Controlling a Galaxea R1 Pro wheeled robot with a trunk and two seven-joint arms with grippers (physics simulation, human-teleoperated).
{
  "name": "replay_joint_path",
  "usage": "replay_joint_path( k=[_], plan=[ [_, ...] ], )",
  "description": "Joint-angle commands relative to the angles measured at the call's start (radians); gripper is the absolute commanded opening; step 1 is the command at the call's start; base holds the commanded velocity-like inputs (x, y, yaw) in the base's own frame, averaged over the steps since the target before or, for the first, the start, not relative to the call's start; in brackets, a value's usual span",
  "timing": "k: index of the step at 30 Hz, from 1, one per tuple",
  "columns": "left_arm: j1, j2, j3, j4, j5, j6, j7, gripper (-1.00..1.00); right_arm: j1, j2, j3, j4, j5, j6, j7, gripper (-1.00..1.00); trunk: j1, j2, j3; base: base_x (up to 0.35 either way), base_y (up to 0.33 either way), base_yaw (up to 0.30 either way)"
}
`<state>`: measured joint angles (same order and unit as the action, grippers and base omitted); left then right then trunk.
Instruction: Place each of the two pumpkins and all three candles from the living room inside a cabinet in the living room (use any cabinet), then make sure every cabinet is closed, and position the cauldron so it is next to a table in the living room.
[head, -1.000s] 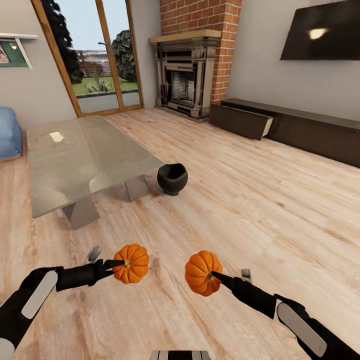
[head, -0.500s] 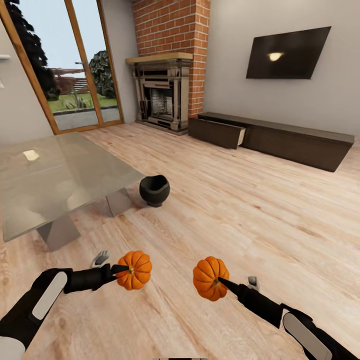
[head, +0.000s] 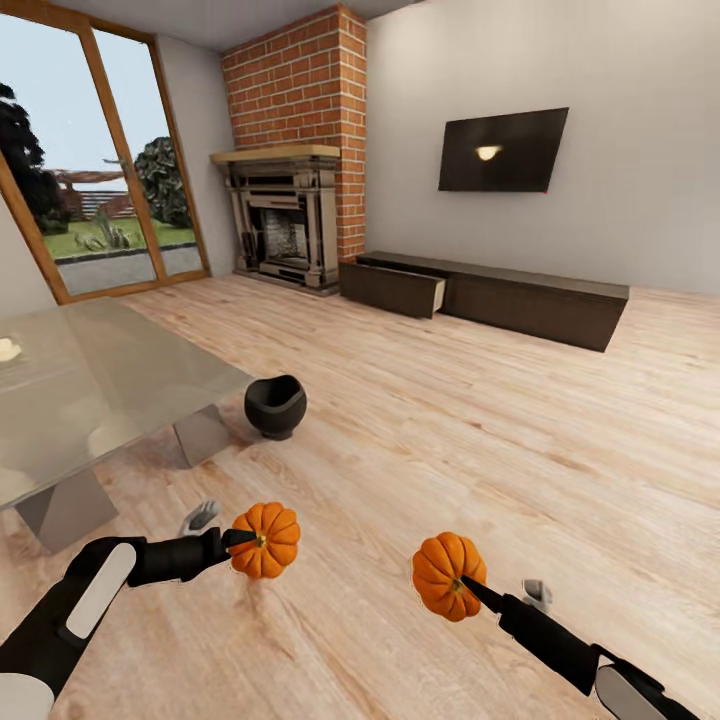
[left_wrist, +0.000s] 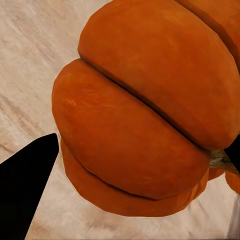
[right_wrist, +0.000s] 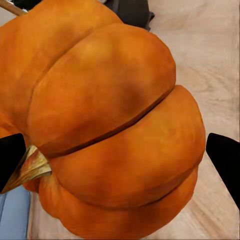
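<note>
Head view: robot stands mid living room w/ 1 pumpkin per arm. Left gripper (head: 240, 538) is clamped on the left pumpkin (head: 266, 540); right gripper (head: 468, 588) is clamped on the right pumpkin (head: 448, 576), both held above the wood floor, near the robot. Cabinet (head: 490, 296) sits far right along the wall under the TV (head: 502, 150), w/ 1 front at its left end open (head: 394, 288). Cauldron (head: 275, 406) is on the floor just beside the glass table (head: 100, 380) at left, so that part looks done. No candles seen.

Left wrist view: left pumpkin (left_wrist: 150, 110) pinched betw. dark fingers (left_wrist: 27, 185).

Right wrist view: right pumpkin (right_wrist: 107, 130) held betw. fingers (right_wrist: 226, 160).

Judgement: 2 pumpkins picked, not yet stowed; 3 candles and closing the cabinet remain.
</note>
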<state>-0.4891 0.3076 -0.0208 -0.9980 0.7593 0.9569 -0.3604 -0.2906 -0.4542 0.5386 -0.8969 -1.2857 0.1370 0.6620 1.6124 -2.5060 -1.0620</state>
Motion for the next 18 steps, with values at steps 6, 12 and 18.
replay_joint_path(
  k=[6,12,18],
  plan=[
    [0.0,0.001,-0.002,-0.001,0.0,0.003,-0.005,-1.0,-0.001,-0.001,0.003,0.01,-0.03,0.0,-0.001,-1.0,-0.003,0.001,0.028,0.0,0.0,-0.248],
    [0.0,0.0,-0.007,-0.001,0.002,0.003,-0.006,-1.0,-0.001,0.0,0.001,0.025,-0.033,0.0,-0.001,-1.0,-0.006,0.002,0.055,0.0,0.0,-0.137],
    [0.0,-0.001,-0.012,-0.001,-0.001,0.003,-0.005,-1.0,-0.001,0.0,0.0,0.026,-0.034,0.0,-0.005,-1.0,-0.008,0.004,0.078,0.0,0.0,-0.011]
  ],
)
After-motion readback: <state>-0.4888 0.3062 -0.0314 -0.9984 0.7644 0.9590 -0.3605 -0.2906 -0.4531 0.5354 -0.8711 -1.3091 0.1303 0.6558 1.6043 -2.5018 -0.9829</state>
